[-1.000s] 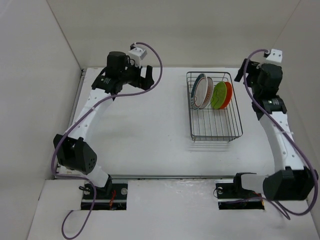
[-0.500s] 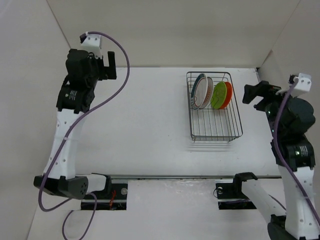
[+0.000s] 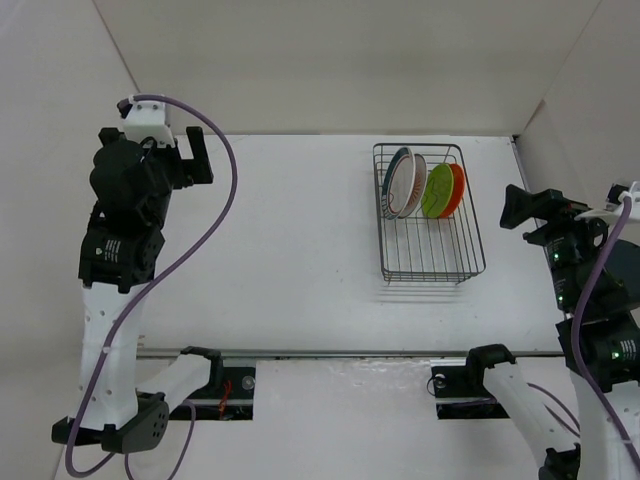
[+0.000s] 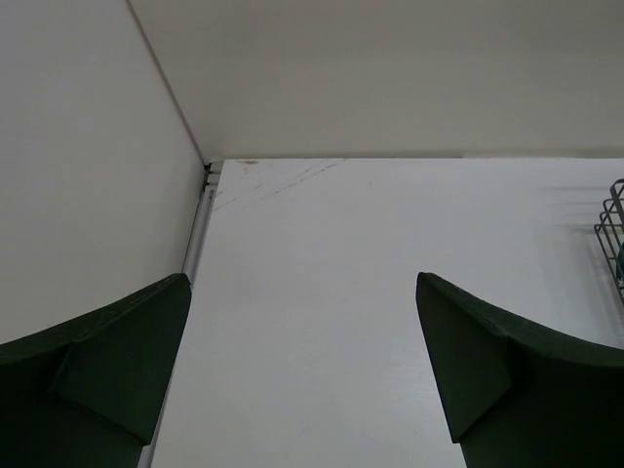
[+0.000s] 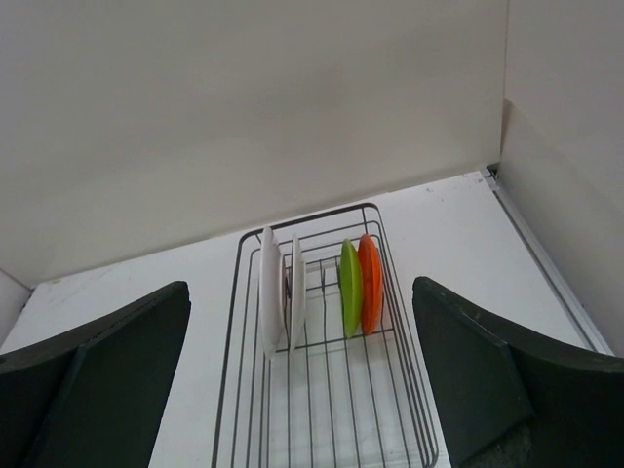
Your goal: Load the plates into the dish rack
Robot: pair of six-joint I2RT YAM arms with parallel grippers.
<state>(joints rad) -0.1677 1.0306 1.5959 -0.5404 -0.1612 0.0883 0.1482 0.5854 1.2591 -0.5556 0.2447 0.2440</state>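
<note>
There are four plates (image 3: 405, 186), one dish rack (image 3: 432, 276) and two arms (image 3: 108, 330).

Four plates (image 3: 405, 183) stand, apparently upright, in dish rack (image 3: 435, 250).

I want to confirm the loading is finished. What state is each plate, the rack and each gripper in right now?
teal-rimmed plate: standing on edge in the rack, leftmost.
sunburst plate: standing on edge, right beside the teal-rimmed one.
lime green plate: standing on edge, third along.
orange plate: standing on edge, rightmost.
dish rack: holds all four plates at its far end; near slots unfilled.
left gripper: open, empty.
right gripper: open, empty.
</note>
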